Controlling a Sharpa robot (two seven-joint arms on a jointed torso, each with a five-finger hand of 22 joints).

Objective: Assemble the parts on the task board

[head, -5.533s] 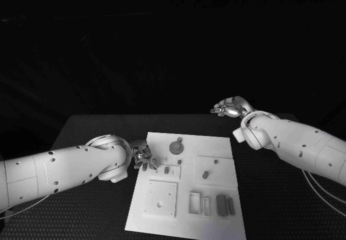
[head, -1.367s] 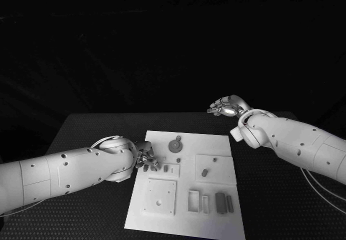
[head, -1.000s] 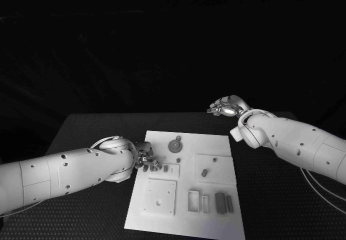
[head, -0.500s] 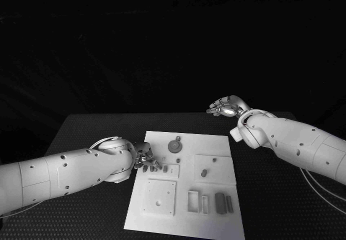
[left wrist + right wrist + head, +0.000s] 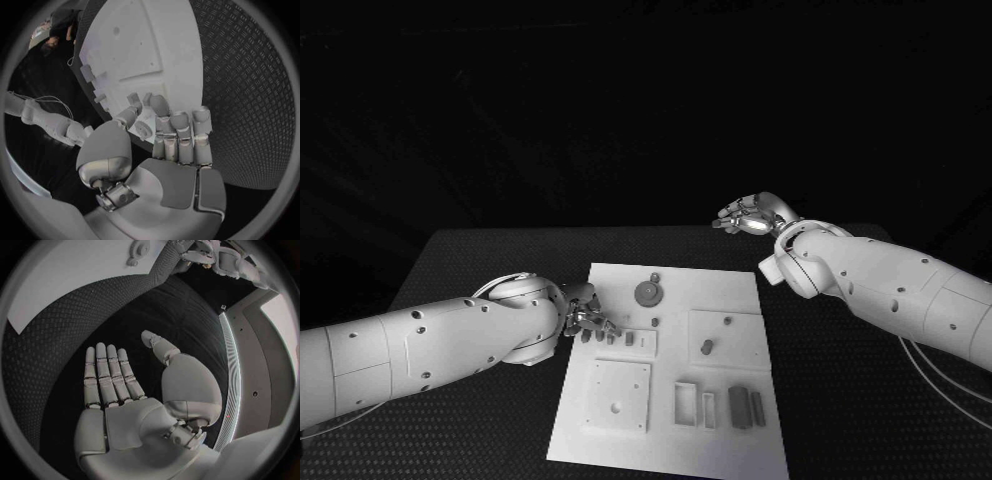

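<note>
The white task board (image 5: 733,300) lies mid-table with small grey parts on it: a round piece (image 5: 649,292), short pegs (image 5: 707,347) and two bars (image 5: 738,407). My left hand (image 5: 589,318) hovers at the board's left edge, beside a peg (image 5: 630,339). In the left wrist view that hand (image 5: 169,145) reaches over the board (image 5: 150,45) with its fingers together and its thumb close against them. Whether a part sits between them is unclear. My right hand (image 5: 750,216) is raised beyond the board's far right corner. Seen from its own wrist, the right hand (image 5: 119,385) is flat and holds nothing.
A square plate (image 5: 617,396) and a slotted frame (image 5: 689,403) sit on the near half of the board. Black textured table (image 5: 488,270) surrounds the board on all sides. My left forearm (image 5: 430,345) lies across the table's left side.
My left arm has shifted slightly, and its hand stays at the board's left edge. The right hand has barely moved.
</note>
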